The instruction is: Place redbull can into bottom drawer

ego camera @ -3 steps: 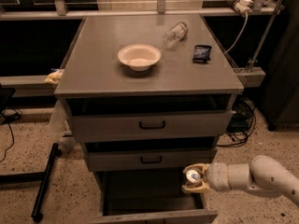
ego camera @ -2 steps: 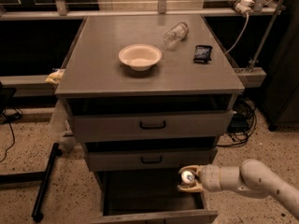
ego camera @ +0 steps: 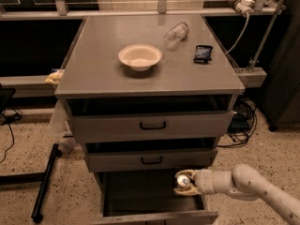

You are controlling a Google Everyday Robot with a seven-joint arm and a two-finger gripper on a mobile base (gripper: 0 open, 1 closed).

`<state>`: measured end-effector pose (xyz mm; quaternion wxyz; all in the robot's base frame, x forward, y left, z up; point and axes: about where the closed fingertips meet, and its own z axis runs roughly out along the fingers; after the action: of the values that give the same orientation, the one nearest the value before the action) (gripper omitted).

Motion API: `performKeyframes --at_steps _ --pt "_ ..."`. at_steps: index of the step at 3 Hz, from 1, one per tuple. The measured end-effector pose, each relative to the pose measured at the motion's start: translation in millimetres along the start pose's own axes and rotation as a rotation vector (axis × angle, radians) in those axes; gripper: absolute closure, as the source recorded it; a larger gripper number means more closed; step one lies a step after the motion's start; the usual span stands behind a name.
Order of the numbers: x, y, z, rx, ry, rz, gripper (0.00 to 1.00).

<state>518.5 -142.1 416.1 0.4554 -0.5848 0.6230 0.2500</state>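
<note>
The bottom drawer is pulled open at the foot of the grey cabinet, its dark interior showing. My gripper comes in from the right on a pale arm and is shut on the redbull can, of which I see mainly the silvery pull-tab top. The can is held over the right side of the drawer's opening, just below the middle drawer's front.
The top drawer and middle drawer with black handles stand slightly open. On the cabinet top are a pale bowl, a clear plastic bottle lying down and a dark packet. A black stand leg is at the left floor.
My arm has moved left with the can, bringing it further over the bottom drawer's opening.
</note>
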Motion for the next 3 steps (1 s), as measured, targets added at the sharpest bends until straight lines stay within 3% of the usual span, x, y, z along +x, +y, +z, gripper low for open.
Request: performKeyframes --at_steps 2,3 --pt "33.0 2.9 21.6 -0.028 0.034 -0.044 1.00" --pt "68.1 -1.3 42.1 -0.036 0.034 -0.065 1.00"
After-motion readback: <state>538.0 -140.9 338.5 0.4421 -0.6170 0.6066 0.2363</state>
